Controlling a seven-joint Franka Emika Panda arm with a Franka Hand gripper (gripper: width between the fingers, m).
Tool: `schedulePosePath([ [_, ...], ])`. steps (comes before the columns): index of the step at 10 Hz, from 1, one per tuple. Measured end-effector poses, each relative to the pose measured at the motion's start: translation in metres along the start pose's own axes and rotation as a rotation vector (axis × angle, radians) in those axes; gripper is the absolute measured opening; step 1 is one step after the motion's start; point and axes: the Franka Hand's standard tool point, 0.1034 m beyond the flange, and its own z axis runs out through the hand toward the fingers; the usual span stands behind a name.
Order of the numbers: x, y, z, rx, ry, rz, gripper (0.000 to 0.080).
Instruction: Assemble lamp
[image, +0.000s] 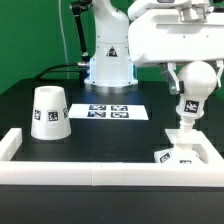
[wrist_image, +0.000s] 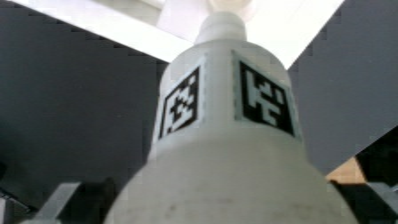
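Bulb (image: 197, 82) neck-down on base (image: 180, 152)

Bright even light, whites glaring; the wrist view's close matte white tagged bulb (wrist_image: 222, 140) is softly blurred.

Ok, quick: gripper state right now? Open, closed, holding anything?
Gripper: closed on the bulb, held upright with its neck pointing down at the base.

Marker board (image: 108, 112) lies flat on black table (image: 115, 138).
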Motion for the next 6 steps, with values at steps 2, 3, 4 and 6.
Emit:
schedulePosePath([
  [2, -0.0037, -0.0013, 0.0013, 0.002, -0.006, 0.000, 0.0576],
  [3, -0.0062, -0.0013, 0.0022, 0.002, -0.010, 0.001, 0.0576],
  [4, -0.0073, -0.0022, 0.0028, 0.003, -0.012, 0.001, 0.0576],
  [6, -0.0092, -0.0038, 0.0049, 0.006, -0.016, 0.000, 0.0576],
])
